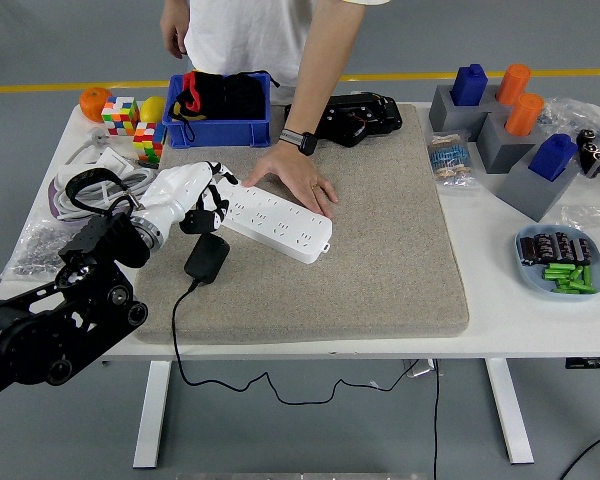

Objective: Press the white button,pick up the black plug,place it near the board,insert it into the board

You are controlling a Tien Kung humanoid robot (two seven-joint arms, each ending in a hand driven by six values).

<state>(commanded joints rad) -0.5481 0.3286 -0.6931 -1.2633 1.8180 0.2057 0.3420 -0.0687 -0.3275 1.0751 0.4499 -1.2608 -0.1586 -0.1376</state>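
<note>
A white power strip (277,220) lies at an angle on the grey mat (380,250). A person's hand (298,178) rests flat on its far side and steadies it. The black plug (208,256) lies on the mat just in front of the strip's left end, its cable (180,340) trailing over the table's near edge. My left hand (195,200), white with black finger joints, hovers at the strip's left end, just above and behind the plug, fingers loosely spread and holding nothing. The white button is hidden by my hand. My right arm is out of view.
A blue bin (220,112) with black items stands behind the strip. Puzzle cubes (122,112), an orange (96,101) and white cables (90,185) lie at the far left. A black device (355,115) sits mid-back. Grey blocks (505,135) and a blue dish (562,262) stand at right.
</note>
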